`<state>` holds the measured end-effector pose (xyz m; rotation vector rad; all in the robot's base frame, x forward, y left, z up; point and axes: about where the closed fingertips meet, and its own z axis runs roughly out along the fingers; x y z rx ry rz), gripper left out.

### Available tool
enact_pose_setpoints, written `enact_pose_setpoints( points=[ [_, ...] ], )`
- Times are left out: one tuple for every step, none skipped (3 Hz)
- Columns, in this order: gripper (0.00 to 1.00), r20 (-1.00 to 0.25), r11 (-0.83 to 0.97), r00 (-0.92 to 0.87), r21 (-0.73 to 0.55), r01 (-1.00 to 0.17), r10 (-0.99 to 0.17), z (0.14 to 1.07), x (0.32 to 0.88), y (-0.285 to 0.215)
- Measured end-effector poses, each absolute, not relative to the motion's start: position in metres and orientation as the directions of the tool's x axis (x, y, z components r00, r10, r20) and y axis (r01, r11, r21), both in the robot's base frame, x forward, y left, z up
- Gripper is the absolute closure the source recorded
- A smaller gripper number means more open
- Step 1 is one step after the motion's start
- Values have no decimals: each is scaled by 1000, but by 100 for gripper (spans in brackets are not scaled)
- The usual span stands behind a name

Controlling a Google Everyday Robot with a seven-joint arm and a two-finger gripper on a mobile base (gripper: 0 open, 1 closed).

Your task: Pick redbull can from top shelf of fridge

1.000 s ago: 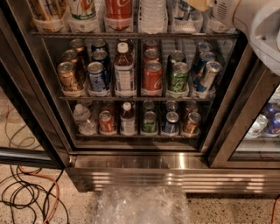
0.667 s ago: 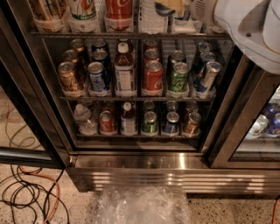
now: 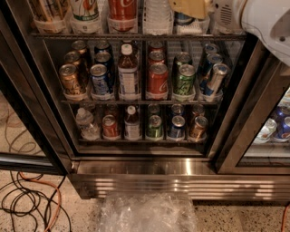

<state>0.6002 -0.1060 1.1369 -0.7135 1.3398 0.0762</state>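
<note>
Seemingly upright at the top shelf, the redbull can is beneath the tool, grip state unclear.

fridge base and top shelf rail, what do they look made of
The fridge base looks like ribbed stainless steel: bright horizontal glare bands. The top shelf seems thin grey metal wire, dull sheen. The hand sits at the picture's top edge, right of centre, above that shelf.

The pincer at the top shelf is cut by the upper edge; drinks there show only bases
</note>
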Motion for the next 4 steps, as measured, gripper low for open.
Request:
enact_pose_setpoints(
  points=[
    [100, -900, 740, 183, -431, -516, -396, 1121, 573, -120],
    [100, -920, 691, 110, -359, -627, -377, 1105, 543, -119],
    [100, -920, 691, 110, -358, -627, -377, 1105, 543, -119],
    [100, -948, 721, 59, -278, -635, -313, 1077, 541, -114]
  ],
)
